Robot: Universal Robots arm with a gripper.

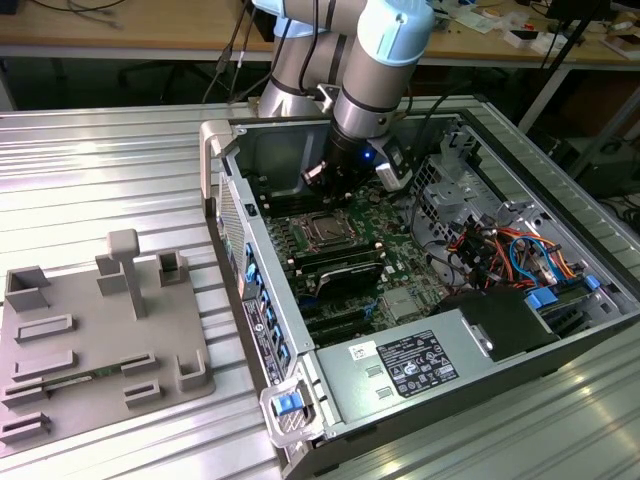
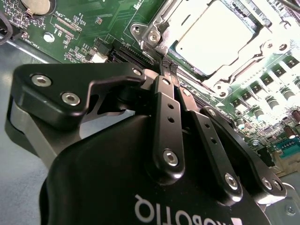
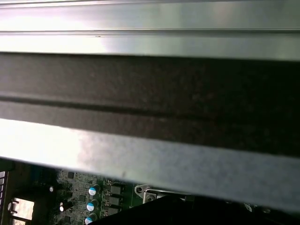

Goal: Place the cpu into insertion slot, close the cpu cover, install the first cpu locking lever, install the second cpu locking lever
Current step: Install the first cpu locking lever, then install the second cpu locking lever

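Note:
The cpu lies flat in the insertion slot, its pale top shining in the second wrist view. The silver cpu cover lies down around it like a frame. My gripper is shut, its black fingers pressed together with the tips at the socket's near corner and nothing visibly between them. I cannot make out how the locking levers stand. In the exterior view the gripper hangs inside the open computer case, just behind the socket on the green motherboard.
Long black memory slots run in front of the socket. Orange and blue cables fill the case on the exterior view's right, a power supply sits at the front. A grey fixture tray lies outside. Case rails cross the first wrist view.

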